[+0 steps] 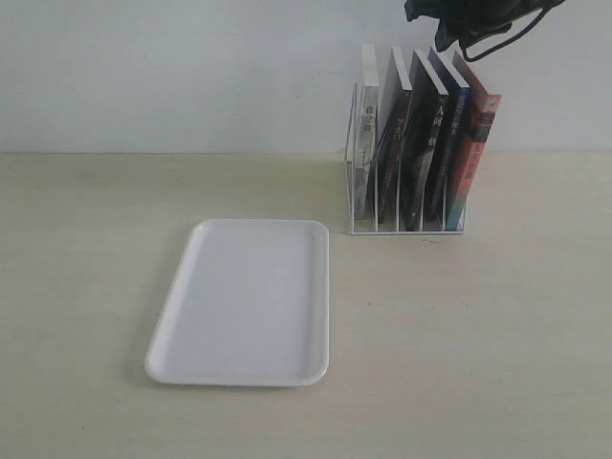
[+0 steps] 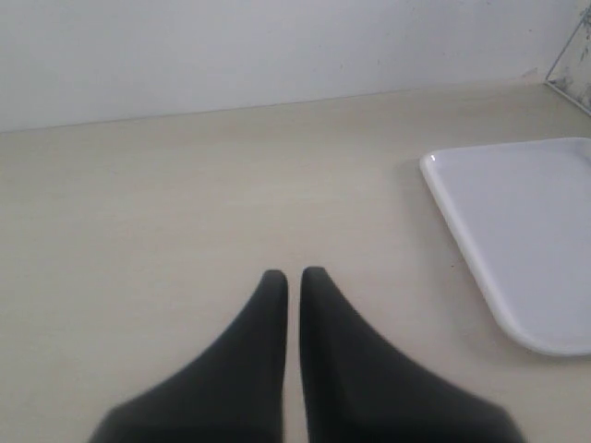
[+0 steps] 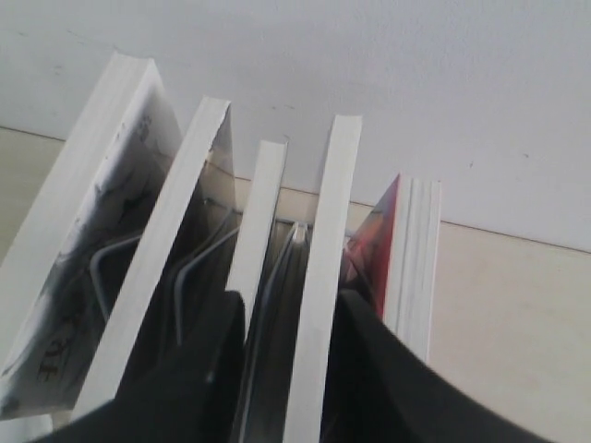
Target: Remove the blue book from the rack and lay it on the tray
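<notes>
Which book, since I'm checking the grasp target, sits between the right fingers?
The blue book, next to the red-covered book; the fingers flank its page edge.

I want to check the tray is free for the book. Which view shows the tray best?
The exterior view: the whole tray lies in frame, all four corners visible, nothing on it. The left wrist view catches only part of it, cut off by the picture's edge; the right wrist view shows none of it.

Left hand (image 2: pixel 293 277): matte black tapered fingers (image 2: pixel 263 360). Right hand (image 3: pixel 291 312): black, looped cable (image 1: pixel 499 42).
</notes>
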Tool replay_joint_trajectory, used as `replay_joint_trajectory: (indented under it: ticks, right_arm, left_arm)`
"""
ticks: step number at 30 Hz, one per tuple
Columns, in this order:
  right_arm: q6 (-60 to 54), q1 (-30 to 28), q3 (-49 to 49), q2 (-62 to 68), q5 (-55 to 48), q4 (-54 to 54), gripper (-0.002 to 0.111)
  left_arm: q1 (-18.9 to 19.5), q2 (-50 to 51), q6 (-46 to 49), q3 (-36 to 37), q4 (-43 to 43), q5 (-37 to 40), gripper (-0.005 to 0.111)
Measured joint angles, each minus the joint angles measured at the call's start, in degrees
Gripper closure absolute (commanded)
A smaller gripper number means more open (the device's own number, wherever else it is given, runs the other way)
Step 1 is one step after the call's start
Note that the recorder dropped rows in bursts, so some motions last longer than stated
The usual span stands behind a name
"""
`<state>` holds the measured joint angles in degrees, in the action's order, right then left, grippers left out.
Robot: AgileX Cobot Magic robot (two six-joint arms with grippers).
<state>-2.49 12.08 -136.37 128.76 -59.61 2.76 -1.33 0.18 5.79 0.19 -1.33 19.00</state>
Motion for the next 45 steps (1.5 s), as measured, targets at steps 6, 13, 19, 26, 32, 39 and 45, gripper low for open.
replay_joint_trajectory:
  ticks: [6,13,19,26,32,39,45]
  right_arm:
    - [0.0,0.0,0.0,0.7,0.09,-0.25,0.076]
    - [-0.11,0.0,0.0,2.56,0.64,-0.41,0.076]
    - [0.16,0.0,0.0,3.02,1.31,-1.94,0.076]
    - [0.41,0.0,0.0,3.75,1.55,-2.23,0.076]
    - [0.53,0.0,0.0,4.56,1.55,-2.23,0.076]
    - [1.38,0.0,0.0,5.36,1.41,-2.23,0.096]
    - [1.86,0.0,0.0,5.36,1.01,-2.23,0.108]
  left_arm:
    - [0.0,0.0,0.0,0.0,0.0,0.0,0.102]
    - [0.0,0.0,0.0,0.0,0.0,0.0,0.102]
    - [0.0,0.0,0.0,0.0,0.0,0.0,0.102]
    - [0.0,0.0,0.0,0.0,0.0,0.0,0.102]
    - [0.0,0.0,0.0,0.0,0.0,0.0,0.102]
    - [0.0,0.0,0.0,0.0,0.0,0.0,0.102]
    - [0.0,0.0,0.0,0.0,0.0,0.0,0.102]
